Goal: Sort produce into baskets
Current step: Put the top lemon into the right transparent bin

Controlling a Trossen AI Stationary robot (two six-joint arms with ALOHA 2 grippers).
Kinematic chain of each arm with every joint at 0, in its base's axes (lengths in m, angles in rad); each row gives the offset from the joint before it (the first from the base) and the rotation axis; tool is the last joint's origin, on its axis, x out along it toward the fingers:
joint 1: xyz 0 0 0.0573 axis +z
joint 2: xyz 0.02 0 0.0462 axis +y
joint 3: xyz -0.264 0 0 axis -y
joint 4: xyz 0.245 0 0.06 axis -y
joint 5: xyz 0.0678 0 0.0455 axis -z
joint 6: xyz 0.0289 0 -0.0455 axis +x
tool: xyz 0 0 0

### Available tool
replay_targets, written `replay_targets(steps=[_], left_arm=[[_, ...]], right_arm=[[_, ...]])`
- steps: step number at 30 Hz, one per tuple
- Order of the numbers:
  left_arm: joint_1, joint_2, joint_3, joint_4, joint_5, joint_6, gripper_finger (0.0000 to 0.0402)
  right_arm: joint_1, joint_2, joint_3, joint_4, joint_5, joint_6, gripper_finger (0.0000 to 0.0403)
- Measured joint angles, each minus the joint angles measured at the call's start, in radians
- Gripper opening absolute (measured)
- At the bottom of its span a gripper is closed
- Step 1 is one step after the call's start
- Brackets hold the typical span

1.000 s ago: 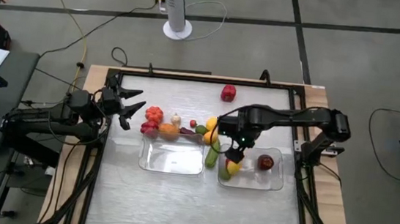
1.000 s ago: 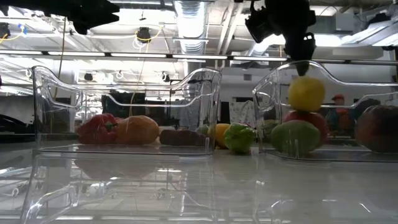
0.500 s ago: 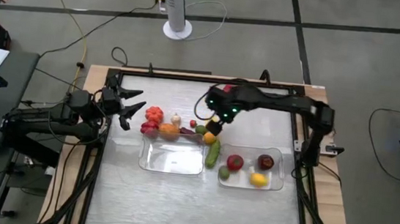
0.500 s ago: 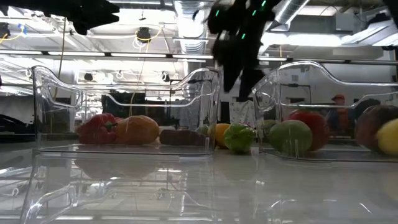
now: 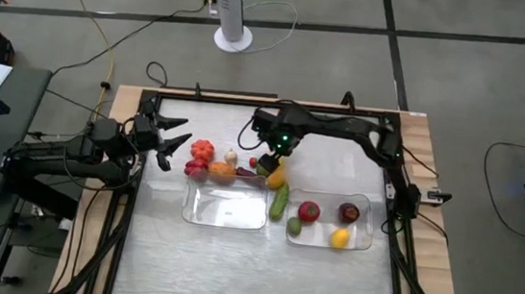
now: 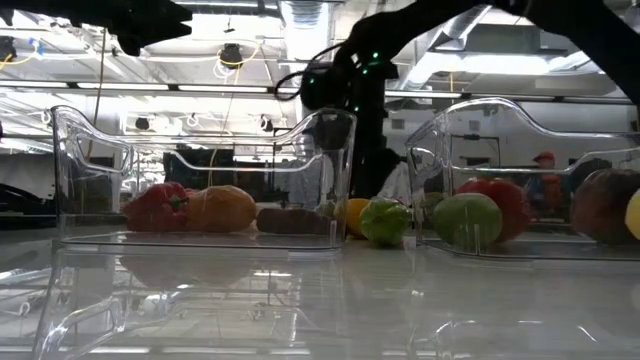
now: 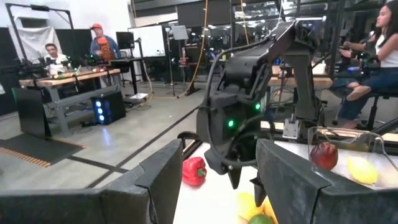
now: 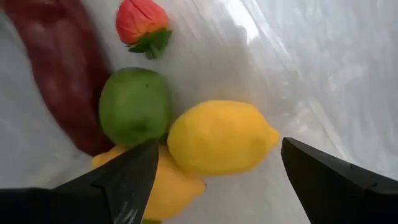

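Dark jointed arms (green lights)

A grey concrete floor [image 5: 82,14] is surrounding the pale wooden bench [image 5: 418,133], a white round-based pedestal fan [image 5: 234,9] is standing beyond its far edge, and seated people [image 7: 53,55] are working at distant desks.

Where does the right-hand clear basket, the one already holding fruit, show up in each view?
High view: right basket, lower right of centre, beside the empty one.
Low view: right side, running off the edge.
Left wrist view: lower right corner, to the right of the other arm.
Right wrist view: not in it.
Shared landmark: the red apple inside it, also seen in the low and left wrist views.
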Motion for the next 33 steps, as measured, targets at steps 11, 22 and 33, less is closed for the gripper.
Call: replay_targets(steps=[11,22,33], left_arm=[[0.000,0.000,0.000,-0.004,0.000,0.008,0.0192],[0.000,0.000,0.000,-0.004,0.000,0.008,0.0192],[0.000,0.000,0.000,-0.005,0.000,0.008,0.0192]], right_arm=[[0.001,0.051,0.006,-0.023,0.091,-0.037,0.0353],[-0.010,0.055,0.006,-0.037,0.100,-0.058,0.0264],[0.005,-0.070,0.045,-0.105,0.114,-0.052,0.0253]])
